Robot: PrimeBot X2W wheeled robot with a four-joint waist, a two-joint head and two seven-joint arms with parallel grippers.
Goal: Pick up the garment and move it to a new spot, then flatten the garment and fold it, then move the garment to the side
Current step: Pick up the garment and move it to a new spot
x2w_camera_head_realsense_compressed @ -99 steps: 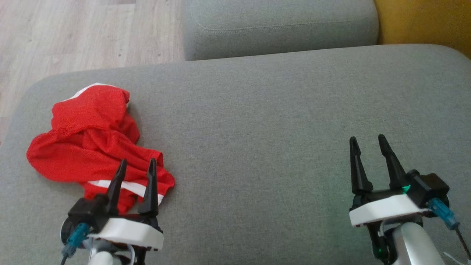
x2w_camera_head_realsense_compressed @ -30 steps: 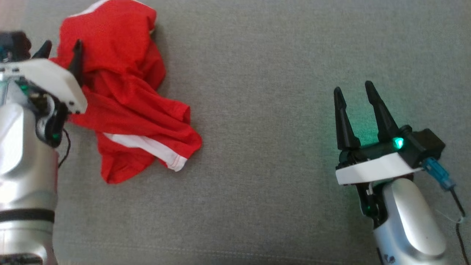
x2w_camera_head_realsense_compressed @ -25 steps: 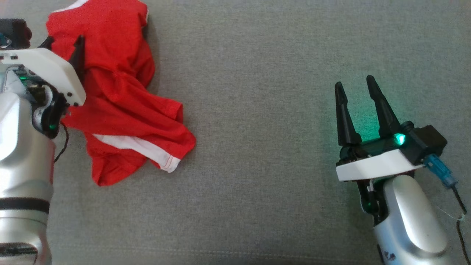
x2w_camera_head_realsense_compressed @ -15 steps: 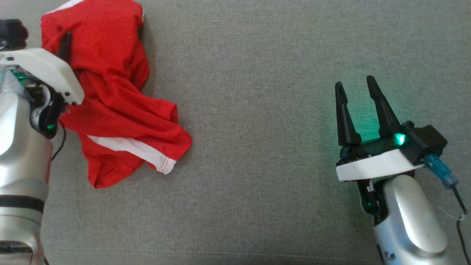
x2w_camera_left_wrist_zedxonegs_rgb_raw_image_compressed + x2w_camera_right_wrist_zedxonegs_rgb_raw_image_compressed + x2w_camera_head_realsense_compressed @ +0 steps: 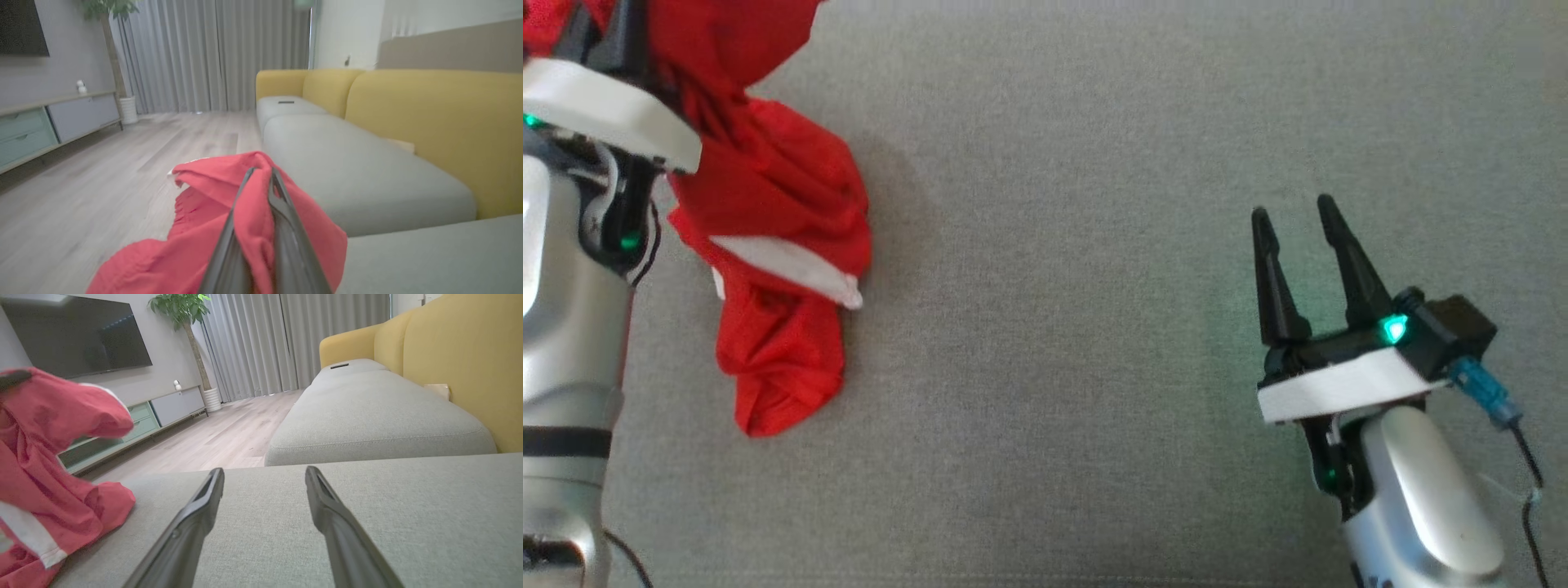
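A red garment [image 5: 768, 212] with a white stripe hangs in a bunch at the left of the head view, its lower end trailing on the grey sofa seat [image 5: 1054, 286]. My left gripper [image 5: 261, 173] is shut on the garment [image 5: 253, 212]; red cloth is pinched between the two fingers and drapes over them. In the head view the left gripper [image 5: 596, 33] sits at the top left, fingers buried in the cloth. My right gripper [image 5: 1290, 216] stands open over bare cushion at the right, well apart from the garment. In the right wrist view the right gripper [image 5: 264, 475] is open, with the lifted garment [image 5: 53, 465] at left.
The seat's left edge drops to a wooden floor [image 5: 102, 171]. A second grey cushion [image 5: 376, 412] and yellow backrest [image 5: 461, 355] lie beyond. A TV cabinet [image 5: 135, 420] and potted plant [image 5: 184, 310] stand across the room.
The left gripper closed on the garment and lifted it; the cloth now hangs gathered and narrower instead of spread on the seat. The head view shifted. The right gripper stayed open.
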